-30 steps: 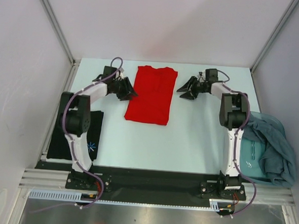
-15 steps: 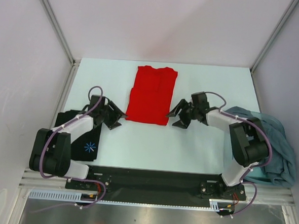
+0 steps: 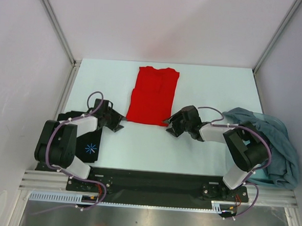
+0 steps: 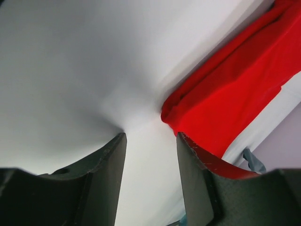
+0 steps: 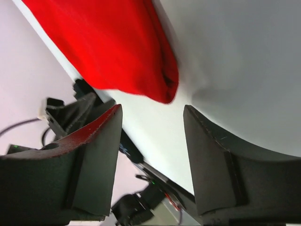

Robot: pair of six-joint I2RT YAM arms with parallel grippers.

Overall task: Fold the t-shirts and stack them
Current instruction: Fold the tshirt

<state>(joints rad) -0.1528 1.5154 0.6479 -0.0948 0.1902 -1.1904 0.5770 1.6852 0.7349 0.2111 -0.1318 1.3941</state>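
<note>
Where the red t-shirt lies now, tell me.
In the top view the red t-shirt lies flat mid-table toward the far edge, with the left gripper and right gripper close beside its near corners.

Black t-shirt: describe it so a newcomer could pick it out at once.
On the white table, look at the near left corner, by the base of the left arm. The black t-shirt lies flat there, partly under that arm. Alone it bears a small blue-white starburst; the red t-shirt is plain, the teal-grey heap crumpled.

Folded red t-shirt (image 3: 153,96), left jaws and right jaws beside its near corners, seemingly parted
</note>
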